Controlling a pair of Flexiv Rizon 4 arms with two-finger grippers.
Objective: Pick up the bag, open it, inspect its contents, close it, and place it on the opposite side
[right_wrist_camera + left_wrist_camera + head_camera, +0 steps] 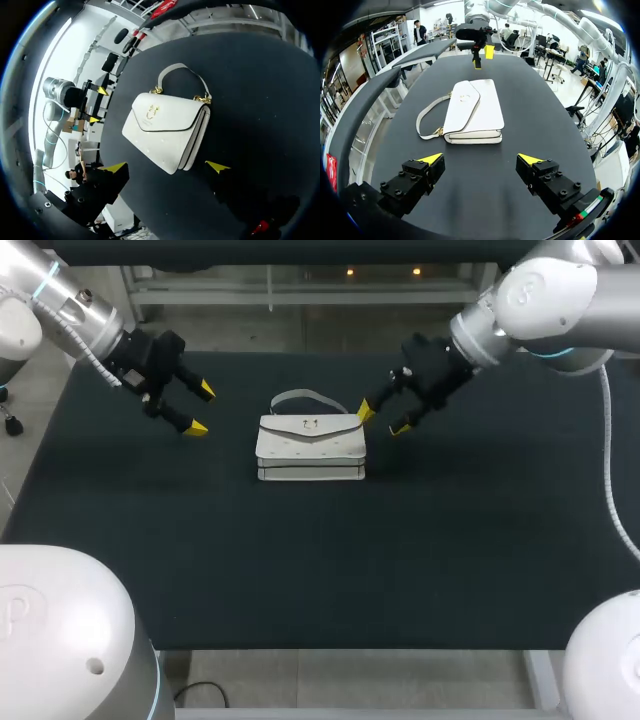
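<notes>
Toward the table's [300,560] far edge, bag [311,448] lies between open left gripper [201,409] and open right gripper [383,419], which might shove it.

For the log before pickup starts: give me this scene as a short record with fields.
bag: white handbag, lying flat mid-table, flap side up
flap: closed
handle: flat on the table, at the bag's far side
left gripper: open, left of the bag, apart from it
right gripper: open, close by the bag's right end, not gripping
table: black top
task state: bag not yet picked up
</notes>
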